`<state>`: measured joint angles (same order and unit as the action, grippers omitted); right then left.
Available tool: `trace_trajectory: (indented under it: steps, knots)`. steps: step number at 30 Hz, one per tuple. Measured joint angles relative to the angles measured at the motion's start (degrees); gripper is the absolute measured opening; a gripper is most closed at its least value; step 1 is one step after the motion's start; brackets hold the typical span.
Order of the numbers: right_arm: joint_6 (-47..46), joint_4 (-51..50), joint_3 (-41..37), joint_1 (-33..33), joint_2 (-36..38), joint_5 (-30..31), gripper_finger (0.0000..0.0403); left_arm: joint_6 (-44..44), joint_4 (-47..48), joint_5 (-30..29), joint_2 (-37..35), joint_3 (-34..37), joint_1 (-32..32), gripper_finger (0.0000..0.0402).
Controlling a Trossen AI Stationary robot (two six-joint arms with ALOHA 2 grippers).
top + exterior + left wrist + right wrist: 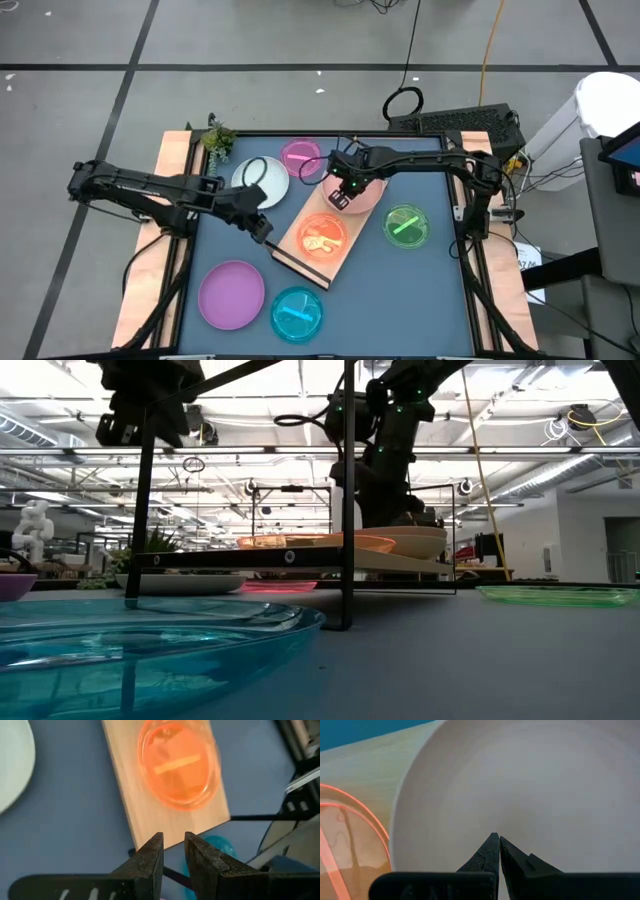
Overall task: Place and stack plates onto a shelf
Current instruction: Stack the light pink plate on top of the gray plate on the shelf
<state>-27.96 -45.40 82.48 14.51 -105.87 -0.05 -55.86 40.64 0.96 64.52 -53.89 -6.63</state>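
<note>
The light-wood shelf (pixel 291 251) stands slantwise at the table's middle. On it sit the translucent orange plate (pixel 322 237) and, at its far end, a beige plate (pixel 371 196). My right gripper (pixel 339 199) is shut, with its tips pointing down into the beige plate (pixel 530 785). My left gripper (pixel 264 231) hovers by the shelf's left side near its near end (pixel 150 827), fingers slightly apart and holding nothing. The pale white (pixel 262 184), translucent pink (pixel 300 156), green (pixel 405 226), purple (pixel 231 293) and blue (pixel 297 312) plates lie on the table. My right gripper points its shut fingertips (pixel 490 847) from above into the hollow of the beige plate near its middle (pixel 495 820). I cannot tell whether they touch it. The plate lies flat on the shelf's far end.
A small potted plant (pixel 216 140) stands at the table's far left corner. A keyboard (pixel 462 122) and cables lie beyond the far edge. The shelf's thin black frame legs (pixel 347 500) rise close to the low camera. Bare table shows on the near right.
</note>
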Motion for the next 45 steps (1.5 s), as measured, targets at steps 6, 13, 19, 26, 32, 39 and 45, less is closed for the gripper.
trace_trajectory:
  steps: [6, 13, 19, 26, 32, 39, 45]
  knots:
    - [-1.39, 1.14, -2.22, -1.59, 0.14, 0.17, 0.0000, 0.01, 2.92, -3.68, -3.59, 0.00, 0.00, 0.0083]
    - [-2.68, 1.68, -2.93, -2.52, 0.19, 0.30, 0.0000, 0.26, 3.67, -4.10, -3.92, 0.00, -0.19, 0.0083]
    - [-4.37, 3.16, -3.06, -2.52, 0.42, -0.01, 0.0000, 0.61, 3.89, -4.12, -3.83, 0.00, -0.64, 0.0083]
    - [-5.52, 2.97, -3.21, -2.52, 4.44, -0.06, 0.0000, 0.61, 7.95, -7.27, -3.79, 0.00, -3.07, 0.0083]
    - [-6.03, -1.29, -3.21, -2.73, 12.43, -0.12, 0.0000, 2.85, 12.20, -6.48, -3.79, 0.02, -4.55, 0.0083]
    - [-9.31, -10.70, -3.44, -4.08, 21.75, 4.83, 0.0000, 2.88, 12.81, 0.49, -3.81, 5.75, -3.42, 0.0083]
    - [-9.49, -7.36, -11.78, -5.35, 29.09, 8.80, 0.0000, -3.53, 12.09, 5.47, -3.79, 9.46, -3.37, 0.0083]
